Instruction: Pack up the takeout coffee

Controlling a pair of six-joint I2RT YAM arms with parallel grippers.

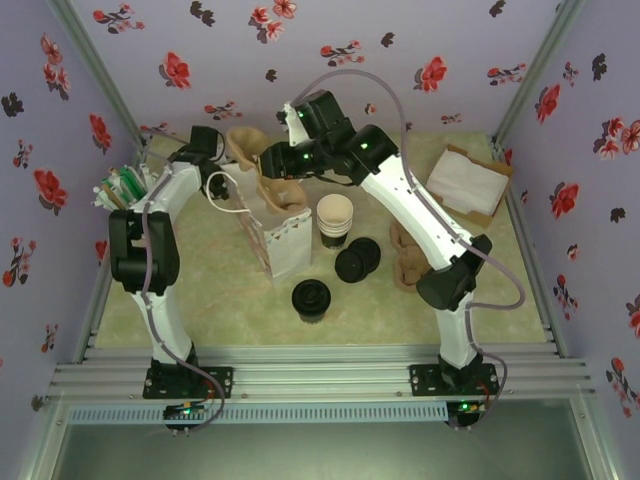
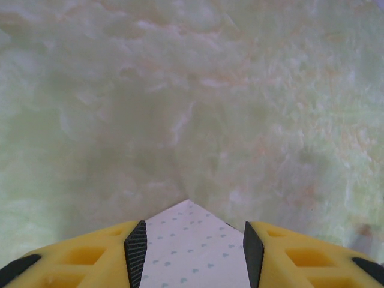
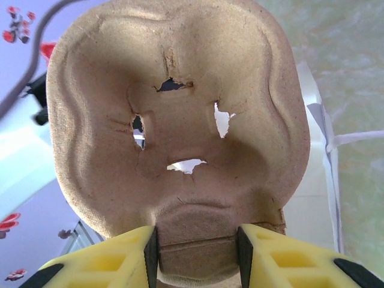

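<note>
The right gripper [image 3: 197, 252] is clamped on a cardboard cup carrier [image 3: 240, 78], held at the open top of the paper bag [image 1: 283, 245]. The left gripper [image 2: 193, 252] is at that bag's edge. The takeout coffee [image 1: 311, 298] stands on the table [image 1: 230, 300] just in front of the bag, untouched.

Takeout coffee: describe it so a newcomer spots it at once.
In the top view, find the white bag standing centrally. Just below and right of it sits the coffee, alone. Unlike the loose lids and the lidless cup stack beyond it, it is a dark cup with a black lid.
</note>
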